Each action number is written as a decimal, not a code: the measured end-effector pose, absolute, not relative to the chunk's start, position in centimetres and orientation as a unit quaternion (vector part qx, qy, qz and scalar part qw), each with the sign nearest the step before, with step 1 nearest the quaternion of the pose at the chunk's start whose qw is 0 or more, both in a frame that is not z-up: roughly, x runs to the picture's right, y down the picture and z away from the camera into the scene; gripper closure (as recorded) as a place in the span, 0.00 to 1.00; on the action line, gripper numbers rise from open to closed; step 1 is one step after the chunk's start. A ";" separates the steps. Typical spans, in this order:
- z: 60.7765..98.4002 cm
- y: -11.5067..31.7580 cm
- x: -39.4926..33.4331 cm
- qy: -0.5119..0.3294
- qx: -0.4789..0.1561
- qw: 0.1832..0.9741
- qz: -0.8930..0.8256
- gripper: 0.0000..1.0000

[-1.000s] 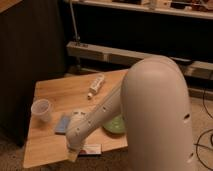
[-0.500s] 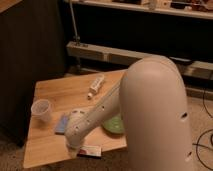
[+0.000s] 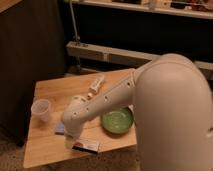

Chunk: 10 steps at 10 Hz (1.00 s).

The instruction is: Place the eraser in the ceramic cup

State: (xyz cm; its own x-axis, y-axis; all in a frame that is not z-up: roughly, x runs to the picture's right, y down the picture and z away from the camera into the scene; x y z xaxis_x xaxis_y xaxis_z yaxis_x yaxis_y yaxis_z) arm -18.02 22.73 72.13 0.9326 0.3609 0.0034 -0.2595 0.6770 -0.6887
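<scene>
The pincer [image 3: 74, 142] was seen low over the front of the surface [image 3: 50, 90], pressed together at the left end of the eraser [image 3: 86, 146].
The ceramic cup [image 3: 41, 109], pale, handleless and wider at the rim, was set upright near the left edge. The eraser, a flat dark-sided block with a pale face, was held up just inside the front edge, well apart from the cup. It was pinched by the fingertips, and the white arm [image 3: 170, 100] masked half of a blue pad [image 3: 59, 129]. Bare wood was left between cup and arm.

place: lab-like workroom | cues: metal shelf rail [image 3: 100, 52], wooden table [image 3: 55, 90], dark panel [image 3: 30, 45]
</scene>
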 end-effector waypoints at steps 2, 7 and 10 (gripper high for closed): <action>70.4 16.8 -18.6 -0.083 -0.355 0.912 0.187 1.00; 67.5 0.9 -20.7 -0.194 -0.302 0.894 0.268 1.00; 66.4 -4.8 -24.7 -0.314 -0.234 0.871 0.299 1.00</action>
